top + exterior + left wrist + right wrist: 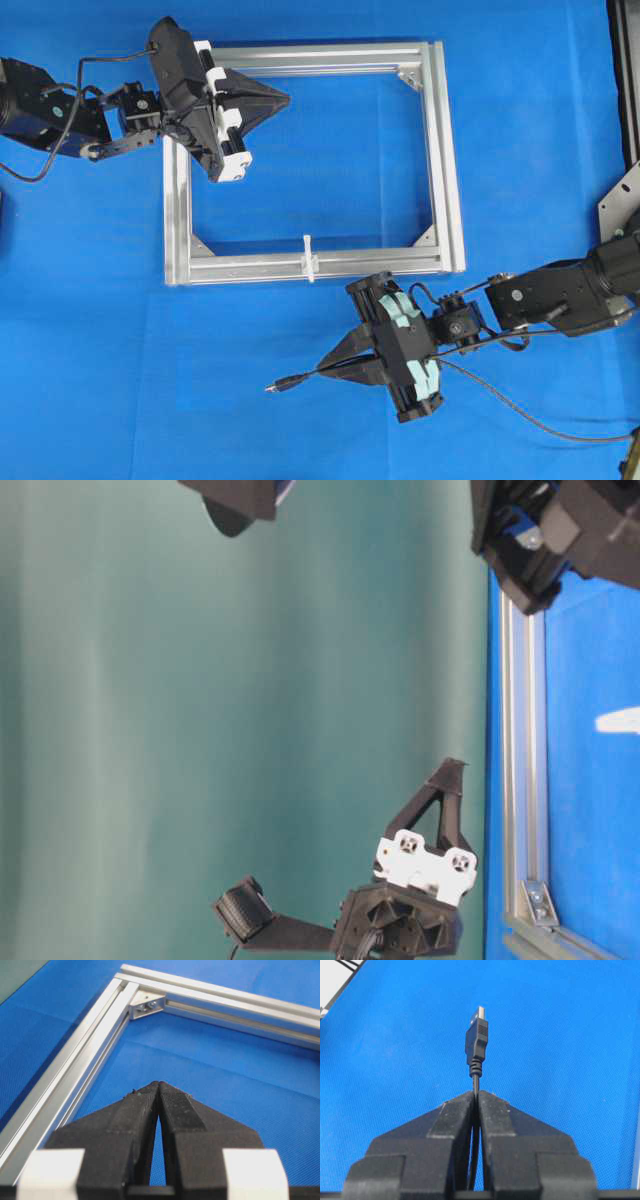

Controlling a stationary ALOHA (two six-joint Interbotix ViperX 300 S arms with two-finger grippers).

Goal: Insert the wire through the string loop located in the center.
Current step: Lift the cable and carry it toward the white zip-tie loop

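Note:
The wire (500,405) is a thin black cable, and its dark plug (277,384) with a metal tip points left over the blue cloth. My right gripper (324,371) is shut on the wire just behind the plug. In the right wrist view the plug (476,1042) sticks out past the gripper (476,1093). The string loop (309,258) stands white and upright on the frame's near bar, above and slightly left of that gripper and apart from it. My left gripper (287,98) is shut and empty, inside the frame's far left corner; its tips (159,1083) meet.
A rectangular aluminium frame (442,150) lies on the blue cloth, with silver corner brackets (147,1006). The wire trails right toward the cloth's edge. Metal hardware (620,200) sits at the far right. The left arm's body crosses the frame's left bar.

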